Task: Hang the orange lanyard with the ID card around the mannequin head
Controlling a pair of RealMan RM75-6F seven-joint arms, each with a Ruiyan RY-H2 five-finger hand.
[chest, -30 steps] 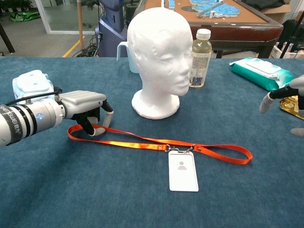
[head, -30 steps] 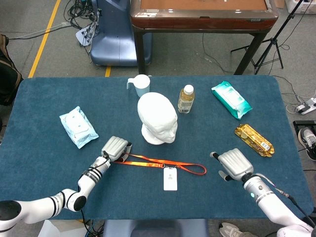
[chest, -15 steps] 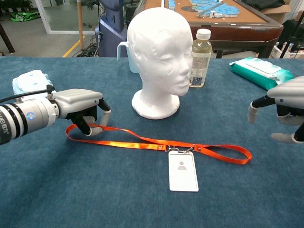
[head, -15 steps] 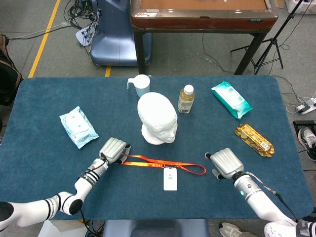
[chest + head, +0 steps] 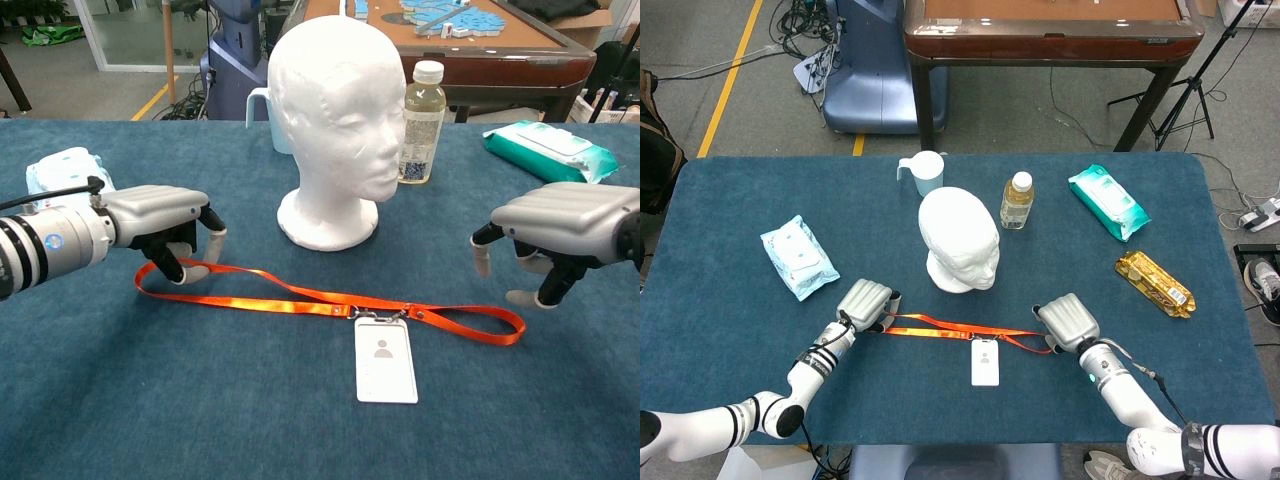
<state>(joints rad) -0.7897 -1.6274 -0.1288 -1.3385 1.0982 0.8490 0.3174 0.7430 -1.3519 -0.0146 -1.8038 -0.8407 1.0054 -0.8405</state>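
Note:
The orange lanyard [image 5: 940, 325] lies stretched across the blue table in front of the white mannequin head [image 5: 958, 240]. Its white ID card [image 5: 985, 362] lies flat below the clip. My left hand [image 5: 865, 303] pinches the strap's left end, seen in the chest view with the fingers [image 5: 190, 270] curled around the loop [image 5: 150, 285]. My right hand [image 5: 1068, 322] hovers over the strap's right end [image 5: 505, 325] with its fingers [image 5: 482, 260] bent downward and apart, holding nothing. The mannequin head [image 5: 335, 110] stands upright, facing the near right.
Behind the head stand a pale cup [image 5: 924, 172] and a small bottle [image 5: 1016, 200]. A light-blue wipes pack [image 5: 798, 257] lies at the left, a green wipes pack [image 5: 1108, 200] and a gold packet [image 5: 1153, 284] at the right.
My right hand has moved left, from the table's right side to just over the lanyard's right end. My left hand has shifted slightly left, drawing the strap's left end with it.

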